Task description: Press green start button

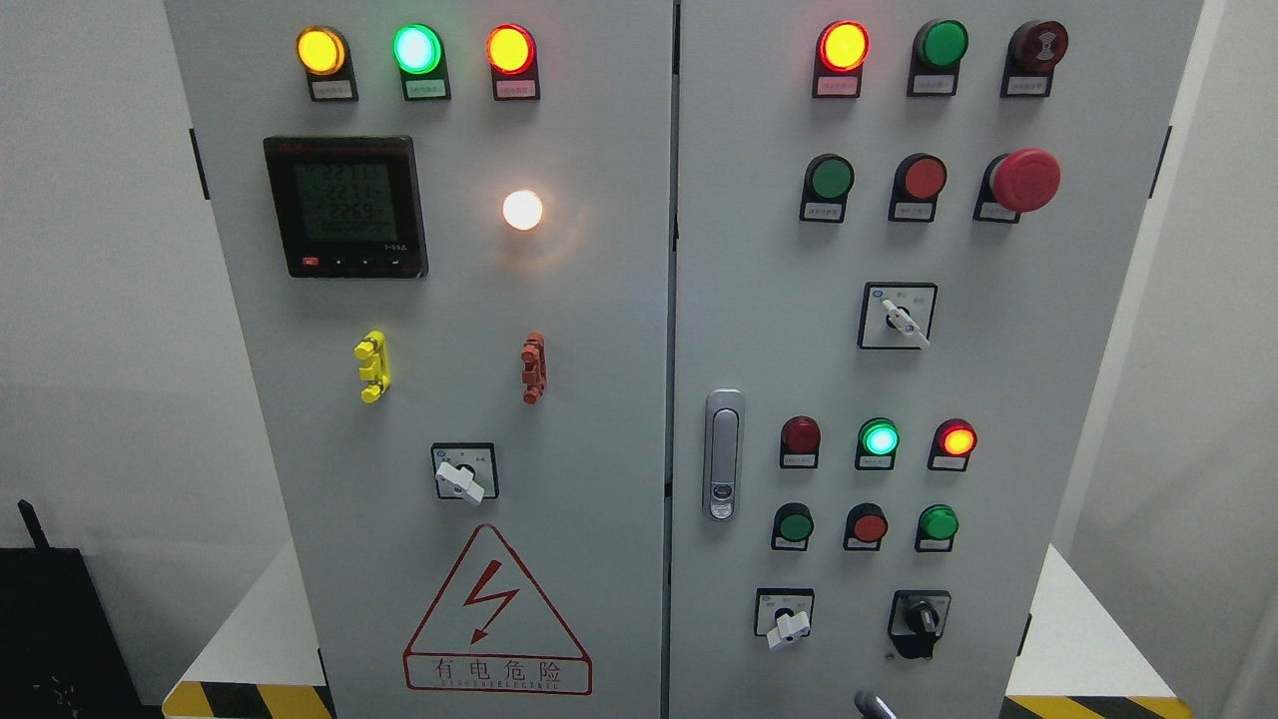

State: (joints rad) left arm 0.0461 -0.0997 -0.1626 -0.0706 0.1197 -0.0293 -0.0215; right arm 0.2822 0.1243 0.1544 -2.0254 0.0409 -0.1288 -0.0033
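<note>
Showing "有电危险", a warning sign (497,614) is seen lower left of center; a green button (831,178) is set upper right, its label unreadable. Finger state cannot be told.

Two grey metal cabinet doors (559,330) (1048,379). Seven lit round indicator lamps (321,50) (416,48) (510,49) (522,210) (844,45) (880,437) (957,439) and one unlit dark red lamp (800,435). Four unlit green round push buttons (942,43) (830,177) (795,523) (938,522). Two flat red round push buttons (924,177) (869,526). One big red mushroom-head button (1023,180). One dark red round buzzer (1038,45). Three white-handled rotary switches (461,479) (904,320) (787,624), one black-knobbed rotary switch (921,617). One black digital meter (345,206). One yellow plastic clip (371,365), one red plastic clip (533,367). One silver door latch (724,454). One red triangular warning sign (496,619).
</note>
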